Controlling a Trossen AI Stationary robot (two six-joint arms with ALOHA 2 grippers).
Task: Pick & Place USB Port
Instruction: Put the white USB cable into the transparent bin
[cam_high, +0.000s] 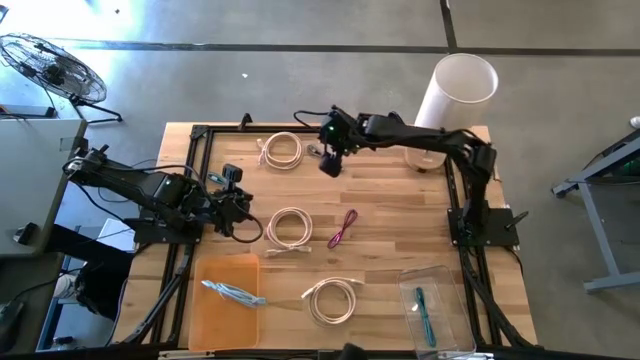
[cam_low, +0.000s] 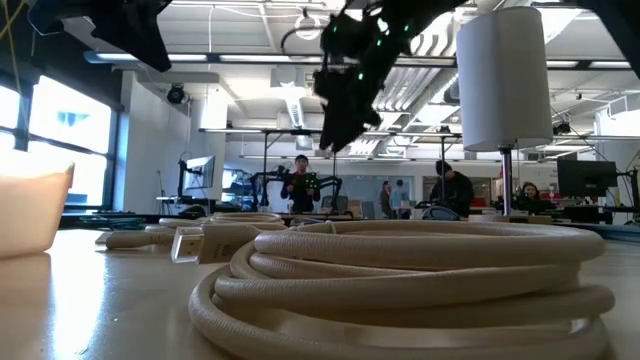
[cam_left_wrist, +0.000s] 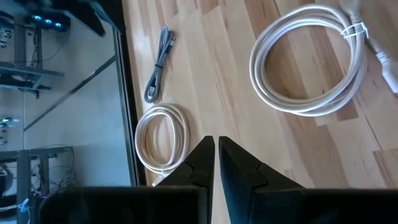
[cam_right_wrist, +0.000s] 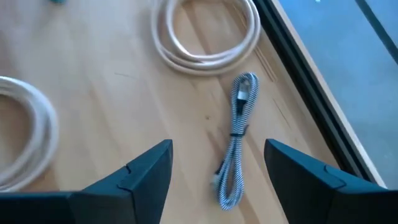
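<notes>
A short grey braided USB cable (cam_right_wrist: 235, 149), folded double, lies flat on the wooden table by its far edge, also seen in the left wrist view (cam_left_wrist: 158, 62). My right gripper (cam_right_wrist: 218, 146) hangs open above it, one finger on each side and touching nothing; in the high view the right gripper (cam_high: 330, 160) is at the far middle. A cream coiled cable (cam_right_wrist: 205, 37) lies just left of it. My left gripper (cam_left_wrist: 215, 142) is shut and empty, at the table's left (cam_high: 243, 212).
A white coil (cam_high: 289, 228) and a magenta cable (cam_high: 343, 228) lie mid-table, another coil (cam_high: 333, 298) nearer. An orange tray (cam_high: 225, 320) holds a grey-blue cable; a clear tray (cam_high: 445, 280) holds a teal one. A white cylinder (cam_high: 455, 95) stands far right. People stand in the room behind.
</notes>
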